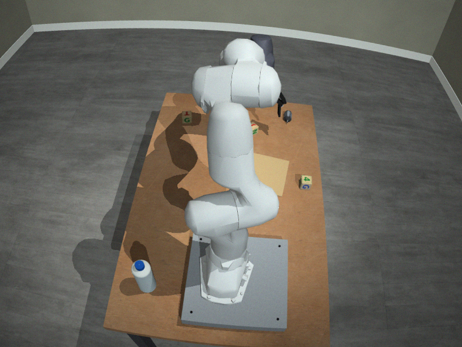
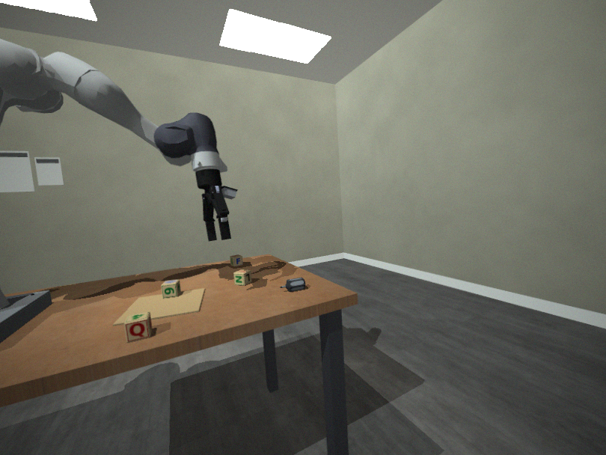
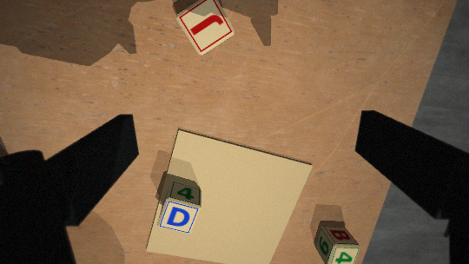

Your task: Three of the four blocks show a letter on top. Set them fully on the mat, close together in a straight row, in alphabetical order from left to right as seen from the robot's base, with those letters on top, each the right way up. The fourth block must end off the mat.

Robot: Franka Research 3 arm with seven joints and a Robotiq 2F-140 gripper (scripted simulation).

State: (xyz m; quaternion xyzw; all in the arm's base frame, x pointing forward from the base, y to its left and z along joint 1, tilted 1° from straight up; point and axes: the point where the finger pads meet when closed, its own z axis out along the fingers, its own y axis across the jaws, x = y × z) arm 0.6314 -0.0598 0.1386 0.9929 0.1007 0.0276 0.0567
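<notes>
My gripper [image 2: 218,237] is open and empty, high above the table's far part; its fingers frame the wrist view [image 3: 247,143]. The tan mat [image 3: 234,200] lies below. A block with a blue D on top [image 3: 179,217] stands on the mat by one edge; it also shows in the side view [image 2: 170,288]. A block with a red J on top [image 3: 206,26] stands off the mat, beyond its far edge [image 2: 242,278]. A block with a green 4 on top [image 1: 305,182] stands off the mat to the right. Another block [image 1: 186,116] stands at the far left with a red mark on top.
A small dark object [image 1: 287,116] lies near the table's far right corner. A white bottle with a blue cap [image 1: 143,275] stands at the near left. My grey base plate [image 1: 235,283] is at the near edge. My arm hides part of the mat in the overhead view.
</notes>
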